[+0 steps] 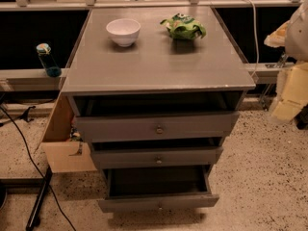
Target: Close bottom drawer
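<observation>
The bottom drawer [159, 201] of the grey cabinet [239, 100] stands pulled well out, further than the middle drawer [192, 157] and top drawer [192, 125] above it, showing its dark interior. Its small round knob [160, 207] faces the camera. On the tabletop [154, 66] sit a white bowl [123, 31] and a crumpled green snack bag [183, 27] whose print is unreadable. The pincer [290, 93] hangs at the right edge, well apart from the drawer; it is open.

Grey cabinet top [154, 64], white bowl [123, 31], green bag [183, 27], hand [287, 105] at right
</observation>
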Available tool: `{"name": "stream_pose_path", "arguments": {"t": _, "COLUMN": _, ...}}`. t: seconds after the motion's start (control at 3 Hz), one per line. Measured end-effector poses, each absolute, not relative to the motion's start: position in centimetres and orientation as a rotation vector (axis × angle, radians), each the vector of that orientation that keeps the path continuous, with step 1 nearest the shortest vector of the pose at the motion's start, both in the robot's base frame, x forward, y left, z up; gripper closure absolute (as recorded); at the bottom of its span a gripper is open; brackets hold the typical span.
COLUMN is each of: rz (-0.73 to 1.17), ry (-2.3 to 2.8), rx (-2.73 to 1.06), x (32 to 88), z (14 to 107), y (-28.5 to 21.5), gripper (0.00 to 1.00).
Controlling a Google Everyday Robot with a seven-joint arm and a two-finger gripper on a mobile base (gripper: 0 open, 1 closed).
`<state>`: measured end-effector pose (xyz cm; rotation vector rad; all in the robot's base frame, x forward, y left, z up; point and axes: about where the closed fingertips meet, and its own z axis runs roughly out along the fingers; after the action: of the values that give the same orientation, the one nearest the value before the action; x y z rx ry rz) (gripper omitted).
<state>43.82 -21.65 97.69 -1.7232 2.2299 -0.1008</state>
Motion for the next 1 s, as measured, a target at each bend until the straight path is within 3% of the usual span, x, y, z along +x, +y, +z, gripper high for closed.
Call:
{"name": "stream_pose_path", "arguments": {"t": 0.33, "rz": -0.101, "ry": 2.23, "rx": -1.723, "x": 43.82, "z": 97.69, "y": -21.65, "gripper": 0.0}}
{"name": "stream_pose_path", "arguments": {"t": 0.67, "rz": -0.101, "ry": 2.23, "rx": -1.723, "x": 43.82, "z": 97.68, "y": -21.65, "gripper": 0.17}}
{"name": "stream_pose_path", "arguments": {"t": 1.0, "rz": -0.097, "ry": 2.228, "rx": -1.685, "x": 43.89, "z": 96.88, "y": -21.7, "gripper": 0.4}}
